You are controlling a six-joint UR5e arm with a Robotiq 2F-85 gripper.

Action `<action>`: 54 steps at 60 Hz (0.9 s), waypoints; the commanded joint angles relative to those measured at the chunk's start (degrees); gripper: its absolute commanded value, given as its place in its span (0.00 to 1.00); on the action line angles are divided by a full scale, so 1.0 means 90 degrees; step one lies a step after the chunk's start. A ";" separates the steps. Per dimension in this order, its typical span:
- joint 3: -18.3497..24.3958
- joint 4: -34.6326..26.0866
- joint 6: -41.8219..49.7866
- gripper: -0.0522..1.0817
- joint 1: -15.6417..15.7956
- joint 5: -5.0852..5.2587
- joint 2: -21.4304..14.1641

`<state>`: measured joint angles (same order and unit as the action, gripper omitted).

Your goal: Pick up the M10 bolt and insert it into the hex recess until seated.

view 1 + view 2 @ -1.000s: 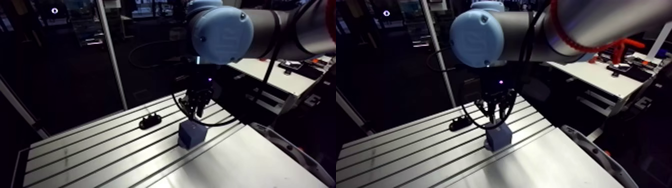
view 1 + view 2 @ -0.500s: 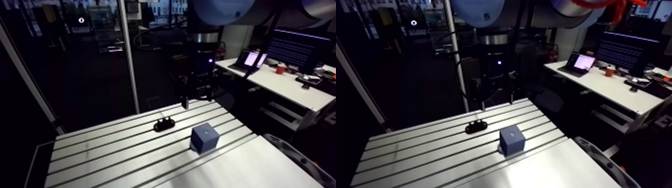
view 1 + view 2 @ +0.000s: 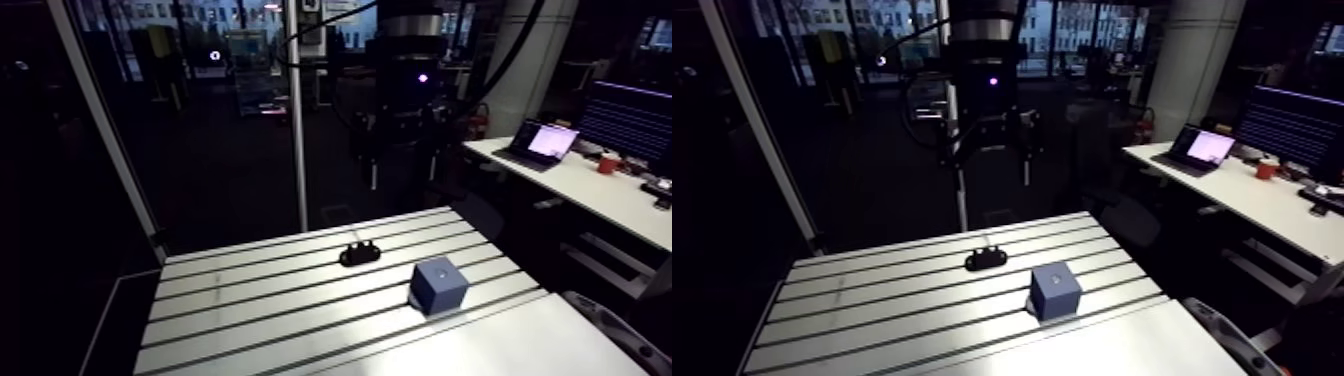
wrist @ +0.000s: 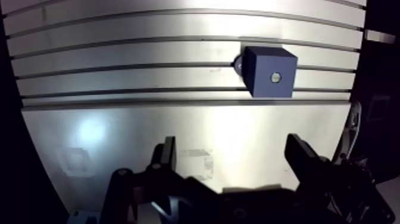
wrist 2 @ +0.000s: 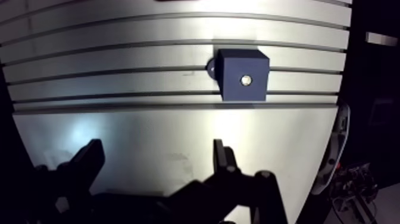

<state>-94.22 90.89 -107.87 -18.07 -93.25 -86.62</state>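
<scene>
A dark blue cube (image 4: 271,72) stands on the slotted table (image 3: 250,300), near its right side. A small shiny round bolt end (image 4: 275,77) shows in the middle of the cube's top face. My gripper (image 4: 235,154) hangs high above the table, well clear of the cube, which lies ahead of it and a little to one side. Its fingers (image 4: 168,152) stand wide apart with nothing between them. In the arm view the gripper (image 3: 402,170) is up behind the table's far edge.
A small black holder (image 3: 360,252) lies on the table behind the cube, towards the far edge. A smooth plate (image 4: 178,131) covers the table's near part, under the gripper. A curved grey guard (image 3: 610,335) runs along the right front corner.
Earlier the gripper stood right at the cube's top with its fingers close together. It has since opened and risen high above the table; the arm view shifted with the arm.
</scene>
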 commanded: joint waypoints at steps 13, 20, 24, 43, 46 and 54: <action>0.0718 -0.0669 0.0614 0.05 0.0864 0.0054 -0.0136; 0.0710 -0.0645 0.0662 0.05 0.0864 0.0072 -0.0172; 0.0735 -0.0632 0.0662 0.05 0.0864 0.0073 -0.0176; 0.0785 -0.0661 0.0747 0.05 0.0874 0.0093 -0.0137; 0.0858 -0.0661 0.0750 0.05 0.0874 0.0101 -0.0136; 0.1006 -0.0680 0.0777 0.05 0.0874 0.0132 -0.0136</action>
<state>-86.76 84.95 -101.31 -10.23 -92.39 -87.92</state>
